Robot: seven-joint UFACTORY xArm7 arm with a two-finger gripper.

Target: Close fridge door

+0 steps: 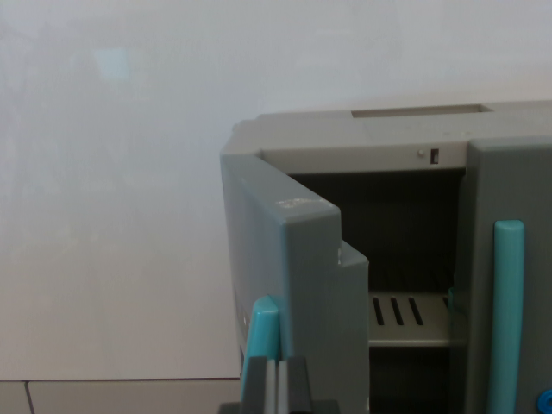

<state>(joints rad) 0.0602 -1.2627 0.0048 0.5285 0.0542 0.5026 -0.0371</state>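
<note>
Wrist view: the toy fridge (388, 138) fills the right half of the frame, its left door (297, 285) swung open at centre, shelf (405, 319) exposed. The fingers (278, 388), bottom centre, seem together against the door's teal handle (261, 345). Closing is not done.

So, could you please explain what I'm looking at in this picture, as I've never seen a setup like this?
This is shot from a camera on a robot arm's wrist. The dark and grey parts at the bottom edge are probably its gripper; whether it is open or shut cannot be told. Ahead stands a small grey toy fridge. Its left door, with a teal handle, hangs open, showing a slotted shelf inside. The right door, with its own teal handle, looks closed. Behind is a plain white wall.
</note>
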